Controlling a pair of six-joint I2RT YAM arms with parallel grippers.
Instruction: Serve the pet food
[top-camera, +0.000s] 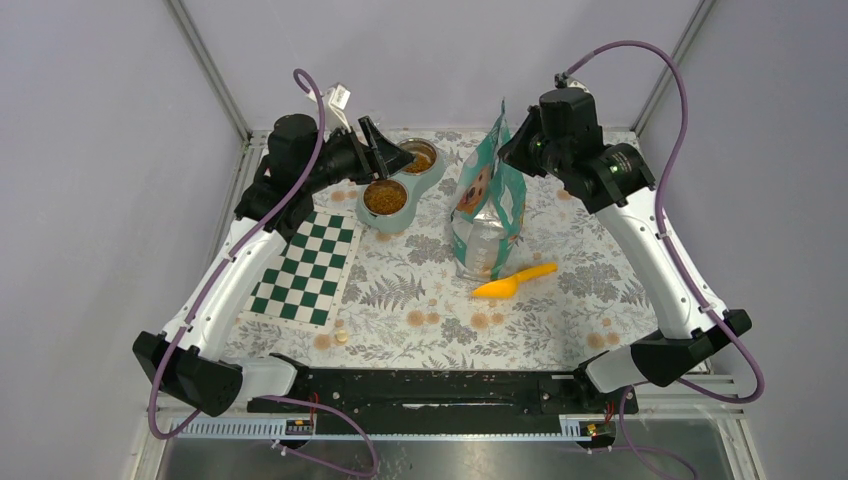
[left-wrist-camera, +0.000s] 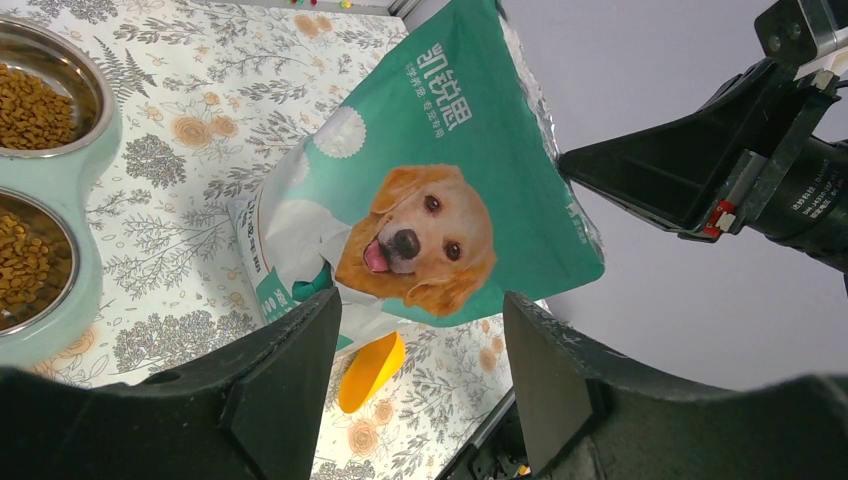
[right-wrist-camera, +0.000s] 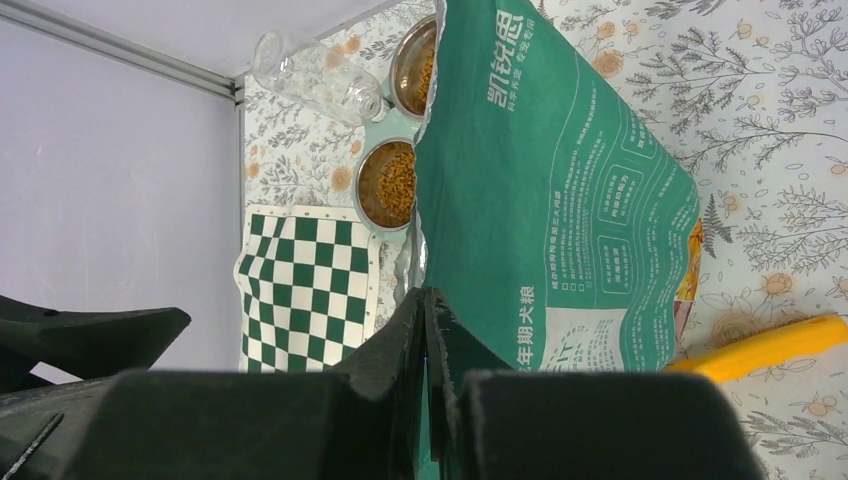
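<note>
Floral tablecloth (top-camera: 560, 290), kibble (top-camera: 384, 197) in bowls (top-camera: 412, 190), right fingers (right-wrist-camera: 395, 345) apparently pinching pouch (right-wrist-camera: 540, 200)

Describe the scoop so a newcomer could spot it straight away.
On the floral tablecloth, find the tall teal-and-white pouch standing near the middle. The scoop lies flat by the pouch's near base. It is the only bright orange thing there, with a rounded bowl and a straight handle.

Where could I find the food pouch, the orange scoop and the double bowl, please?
food pouch (left-wrist-camera: 420, 235): left wrist view, dog's face.
orange scoop (top-camera: 497, 289): top view, cup end.
double bowl (left-wrist-camera: 60, 172): left wrist view, teal wall between cups.
</note>
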